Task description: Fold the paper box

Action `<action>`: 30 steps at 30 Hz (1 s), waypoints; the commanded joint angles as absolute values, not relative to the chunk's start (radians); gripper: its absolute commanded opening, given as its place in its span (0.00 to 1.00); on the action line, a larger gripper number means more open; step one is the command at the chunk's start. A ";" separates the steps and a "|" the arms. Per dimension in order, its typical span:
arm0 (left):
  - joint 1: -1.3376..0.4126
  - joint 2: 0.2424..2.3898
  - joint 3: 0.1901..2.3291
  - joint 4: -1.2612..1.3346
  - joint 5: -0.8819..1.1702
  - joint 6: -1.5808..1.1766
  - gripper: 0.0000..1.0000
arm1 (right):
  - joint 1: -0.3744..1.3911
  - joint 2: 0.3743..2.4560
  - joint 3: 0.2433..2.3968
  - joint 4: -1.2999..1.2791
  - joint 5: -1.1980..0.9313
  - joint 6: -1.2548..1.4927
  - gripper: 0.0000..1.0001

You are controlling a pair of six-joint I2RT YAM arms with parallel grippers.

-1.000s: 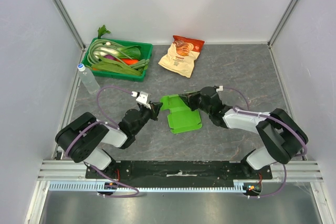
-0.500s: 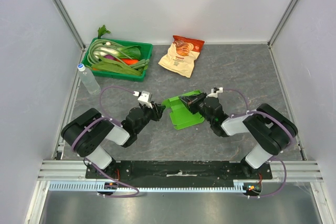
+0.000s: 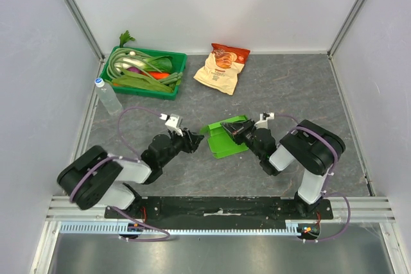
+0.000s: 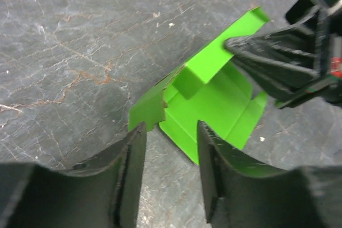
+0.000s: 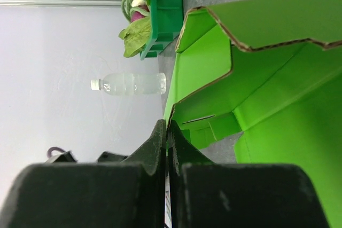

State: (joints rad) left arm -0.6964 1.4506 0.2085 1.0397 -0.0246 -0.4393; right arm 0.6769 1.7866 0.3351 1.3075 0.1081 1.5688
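L gripper [image 4: 171, 127] is hovering low over the table [image 4: 64, 52], fingers [image 4: 131, 158] spread apart, nothing btwn them. The paper box [image 4: 214, 100] is lying just ahead of its tips, nearest corner right at the gap, not gripped. R gripper [image 4: 231, 44] is facing it from the box's opposite side, fingers pressed together, tips pinching the raised top flap. Box is sitting half open, flaps up, inside showing. In the R wrist view the cardboard edge is running straight into the closed tips. Well beyond those tips, a bottle [image 5: 133, 84] and veg tray [image 5: 165, 14] are showing. Snack bag [image 3: 221, 68] is lying well apart from both grippers.
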 commanded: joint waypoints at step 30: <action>-0.660 1.552 0.543 0.574 0.090 -0.394 0.38 | 0.670 1.973 0.313 1.549 0.086 1.516 0.00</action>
